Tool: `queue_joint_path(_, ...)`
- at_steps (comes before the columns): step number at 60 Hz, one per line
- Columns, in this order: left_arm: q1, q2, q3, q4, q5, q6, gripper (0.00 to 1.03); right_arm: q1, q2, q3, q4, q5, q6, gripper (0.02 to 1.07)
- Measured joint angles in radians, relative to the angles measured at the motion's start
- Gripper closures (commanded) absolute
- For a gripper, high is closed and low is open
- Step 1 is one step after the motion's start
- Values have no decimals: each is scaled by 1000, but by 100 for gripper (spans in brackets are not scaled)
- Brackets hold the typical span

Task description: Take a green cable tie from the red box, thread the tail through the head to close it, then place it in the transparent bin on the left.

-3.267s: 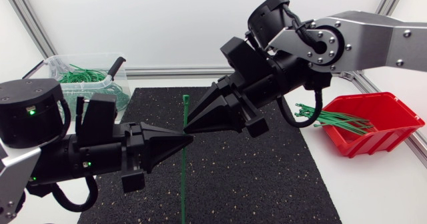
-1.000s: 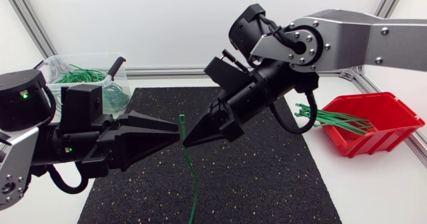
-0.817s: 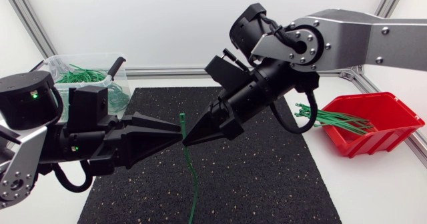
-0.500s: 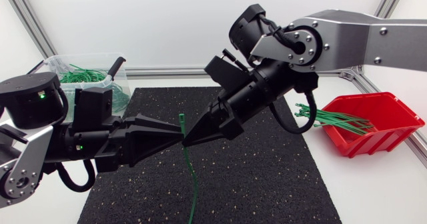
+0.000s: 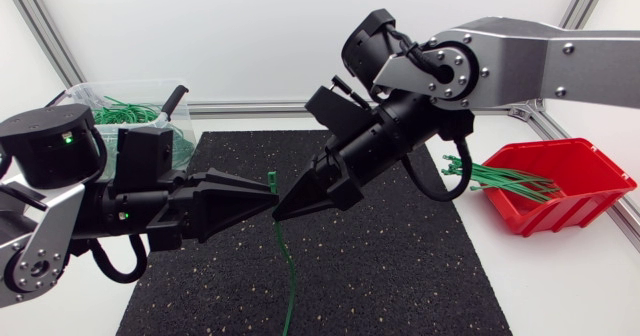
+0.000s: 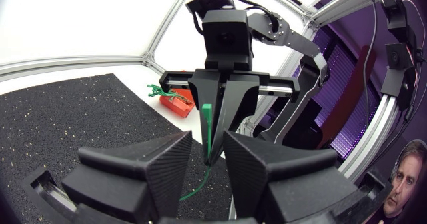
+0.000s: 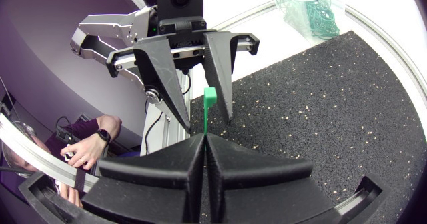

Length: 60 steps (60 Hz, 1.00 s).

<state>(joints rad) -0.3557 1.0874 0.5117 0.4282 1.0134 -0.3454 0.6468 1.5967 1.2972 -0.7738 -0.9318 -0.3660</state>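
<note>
1. Green cable tie (image 5: pixel 272 180) was up off the desk (image 5: pixel 560 286), pinched just below its head by the right pincer (image 5: pixel 280 210), whose fingers were pressed together on it. The head stuck up past the tips and the tail hung down in a bow over the black mat (image 5: pixel 400 256)
2. Over the last second the left pincer (image 5: pixel 270 203) crept in toward the tie head, and the bulk of its arm slid inward with it. The right pincer and the tie barely shifted
3. About three seconds before, the tie hung straight and the right pincer held it at another angle. Since then the right wrist had turned and the tail had bowed. The left pincer looked drawn to a point then, but was spread by now
4. In the left wrist view the fingers stood apart, with the tie head upright in the gap just ahead of them. It seemed to touch neither finger, though this was hard to be sure of
5. The right wrist view agreed: the head poked out above its own closed fingers, and the left pincer's two fingers flanked it just beyond
6. Judged: the left pincer was lining up to take the head. The tail was not through the head and no loop was closed, so threading and the bin drop were not yet done
7. The red box (image 5: pixel 570 212) sat at the right with more ties in it. The transparent bin (image 5: pixel 80 98) sat far left, well apart from the held tie
</note>
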Motion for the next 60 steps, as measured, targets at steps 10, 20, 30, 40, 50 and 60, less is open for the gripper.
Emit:
queue_joint_path(10, 0, 0, 0, 0, 0, -3, 79, 0, 0, 0, 14, 0, 0, 101)
queue_joint_path(20, 0, 0, 0, 1, 0, -20, 82, 1, 0, 0, 14, 0, 0, 101)
queue_joint_path(30, 0, 0, 0, 4, 0, -25, 84, 2, 0, 0, 15, 0, 0, 101)
queue_joint_path(40, 0, 0, 0, 4, 0, -29, 92, 2, 0, 0, 15, 0, 0, 101)
queue_joint_path(50, 0, 0, 1, 11, 0, -45, 93, 5, 0, 0, 15, 0, 0, 101)
queue_joint_path(60, 0, 0, 4, 18, 0, -52, 95, 8, 0, 0, 17, 0, 0, 101)
